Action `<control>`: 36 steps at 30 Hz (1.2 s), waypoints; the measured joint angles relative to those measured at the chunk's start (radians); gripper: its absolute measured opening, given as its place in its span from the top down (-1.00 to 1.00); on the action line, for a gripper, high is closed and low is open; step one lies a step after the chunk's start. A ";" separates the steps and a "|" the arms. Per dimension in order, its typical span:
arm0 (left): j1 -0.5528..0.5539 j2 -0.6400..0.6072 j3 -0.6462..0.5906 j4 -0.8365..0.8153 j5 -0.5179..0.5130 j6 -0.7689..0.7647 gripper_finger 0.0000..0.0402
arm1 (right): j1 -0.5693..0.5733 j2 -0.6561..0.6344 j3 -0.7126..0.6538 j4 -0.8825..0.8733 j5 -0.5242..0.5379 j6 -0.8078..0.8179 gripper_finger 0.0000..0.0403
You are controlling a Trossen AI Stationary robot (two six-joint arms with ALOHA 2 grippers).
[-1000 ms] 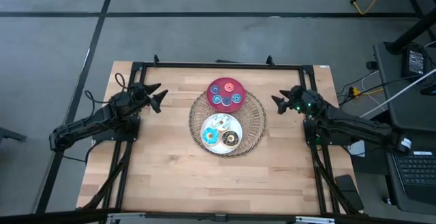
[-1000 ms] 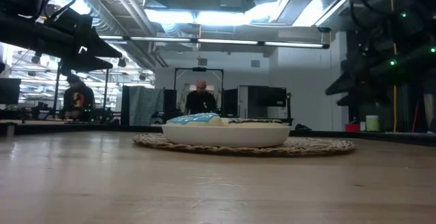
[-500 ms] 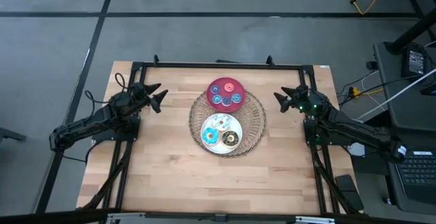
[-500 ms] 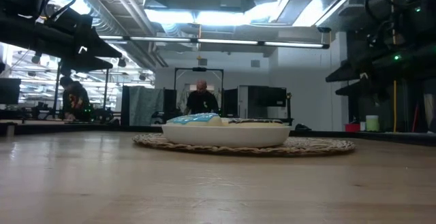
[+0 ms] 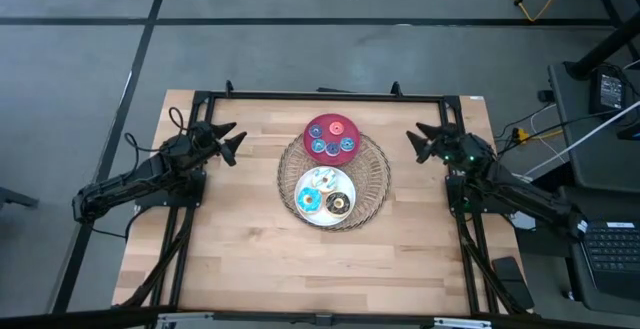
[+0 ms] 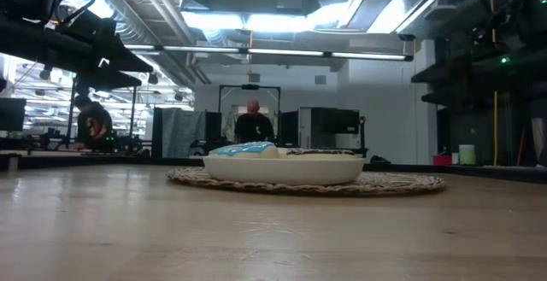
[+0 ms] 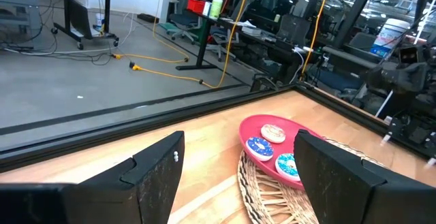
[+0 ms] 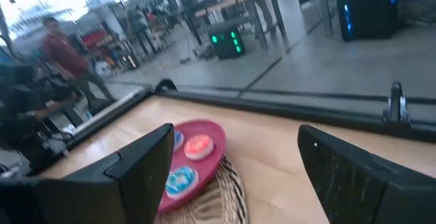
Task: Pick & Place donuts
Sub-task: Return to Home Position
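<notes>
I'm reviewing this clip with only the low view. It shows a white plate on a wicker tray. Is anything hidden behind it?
Observer: Yes. A red plate rests on the far edge of the wicker tray, right behind the white plate.
Reviewer: Is anything on it?
Observer: Several small donuts, mostly blue, plus an orange-pink one.
Reviewer: Are the tools carrying anything?
Observer: No. The left tool and right tool are both open and empty, one on each side of the tray.
</notes>
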 joint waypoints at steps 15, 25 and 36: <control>0.000 0.000 0.000 0.000 0.001 0.000 -0.33 | 0.000 -0.114 0.000 0.002 0.001 0.000 -0.55; 0.000 0.000 0.000 0.000 0.001 0.000 -0.33 | 0.000 -0.114 0.000 0.001 0.000 0.000 -0.55; 0.000 0.000 0.000 0.000 0.000 0.000 -0.33 | 0.000 -0.114 0.000 0.001 0.000 0.000 -0.55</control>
